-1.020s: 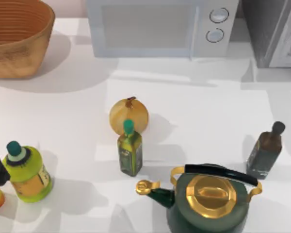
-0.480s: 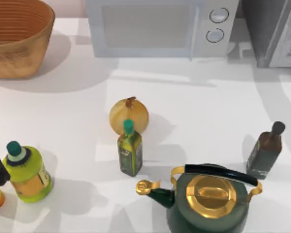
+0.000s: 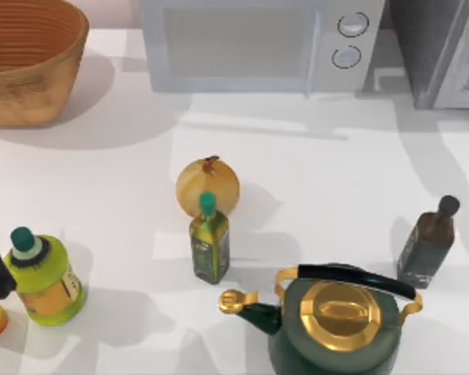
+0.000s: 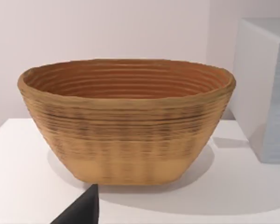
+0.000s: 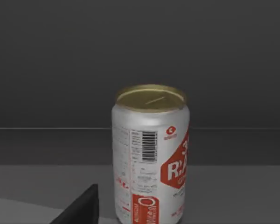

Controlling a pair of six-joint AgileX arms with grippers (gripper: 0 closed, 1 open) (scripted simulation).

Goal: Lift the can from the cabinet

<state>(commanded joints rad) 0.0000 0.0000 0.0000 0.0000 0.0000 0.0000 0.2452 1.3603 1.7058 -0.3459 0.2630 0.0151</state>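
White tabletop (image 3: pixel 336 168) fills what I see from above, with a pale microwave (image 3: pixel 258 43) at the back edge and a grey cabinet (image 3: pixel 442 51) in the back right corner. At the back left sits a woven basket (image 3: pixel 27 58); my left wrist camera faces the same basket (image 4: pixel 126 119) straight on, standing upright beside the microwave's side (image 4: pixel 266 88). Near the middle, an onion (image 3: pixel 208 184) lies just behind a small green-capped oil bottle (image 3: pixel 209 241). A dark green kettle (image 3: pixel 336 320) with a gold lid stands at the front, and a dark sauce bottle (image 3: pixel 428 242) stands to its right. At the front left is a yellow-green bottle (image 3: pixel 41 273).

From my right wrist camera, the can (image 5: pixel 149 154) stands upright on the cabinet's dark shelf (image 5: pixel 242 186), white with red labelling and a gold top. I cannot tell how either gripper's fingers are set.
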